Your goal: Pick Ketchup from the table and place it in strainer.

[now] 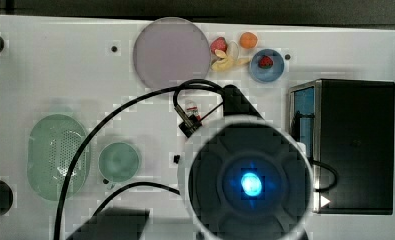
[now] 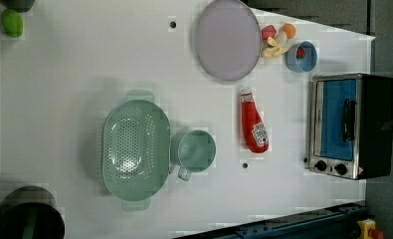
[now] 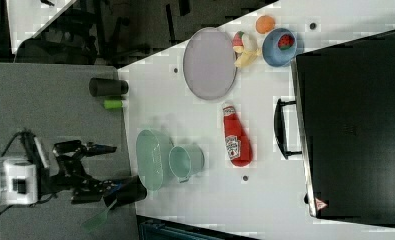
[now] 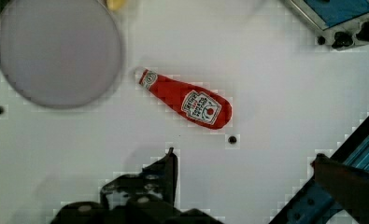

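Note:
The Ketchup [image 2: 253, 121] is a slim red bottle with a whitish cap, lying flat on the white table [image 2: 74, 74] between the grey-lilac plate and the toaster oven. It also shows as the red Ketchup [image 3: 236, 136] and the labelled Ketchup [image 4: 187, 99]. The pale green strainer [image 2: 135, 149] sits empty in the left view's left half; the same strainer [image 1: 59, 156] and strainer [image 3: 152, 159] show elsewhere. My gripper [image 4: 245, 154] hangs above the table, open and holding nothing, high above the bottle. In the top view my arm [image 1: 250, 182] covers most of the Ketchup [image 1: 191, 107].
A green cup [image 2: 196, 150] stands between strainer and bottle. A grey-lilac plate [image 2: 227, 39], loose fruit and a blue bowl [image 2: 301, 56] lie at the left view's top. A toaster oven [image 2: 350, 124] stands on the left view's right. Cables [image 1: 85, 150] cross the top view.

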Robot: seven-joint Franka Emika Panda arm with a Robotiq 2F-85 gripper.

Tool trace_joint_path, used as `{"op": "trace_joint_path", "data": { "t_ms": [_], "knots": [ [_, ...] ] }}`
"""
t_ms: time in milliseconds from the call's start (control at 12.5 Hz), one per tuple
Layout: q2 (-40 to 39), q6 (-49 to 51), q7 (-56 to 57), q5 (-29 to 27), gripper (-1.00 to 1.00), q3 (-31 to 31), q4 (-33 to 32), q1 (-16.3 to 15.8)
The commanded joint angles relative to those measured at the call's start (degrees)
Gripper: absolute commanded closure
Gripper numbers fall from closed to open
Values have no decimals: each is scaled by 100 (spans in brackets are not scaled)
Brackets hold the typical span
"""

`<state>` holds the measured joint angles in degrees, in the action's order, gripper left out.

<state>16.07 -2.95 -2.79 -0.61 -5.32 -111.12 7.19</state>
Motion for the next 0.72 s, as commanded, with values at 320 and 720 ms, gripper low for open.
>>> {"op": "trace_joint_path", "data": {
  "t_ms": [320,720],
  "knots": [
    [-1116,-1434,2075,-19,-100,-179,-935,10],
    [-1647,-2915,5015,-16,-100,-166,-1572,17]
  ]
}}
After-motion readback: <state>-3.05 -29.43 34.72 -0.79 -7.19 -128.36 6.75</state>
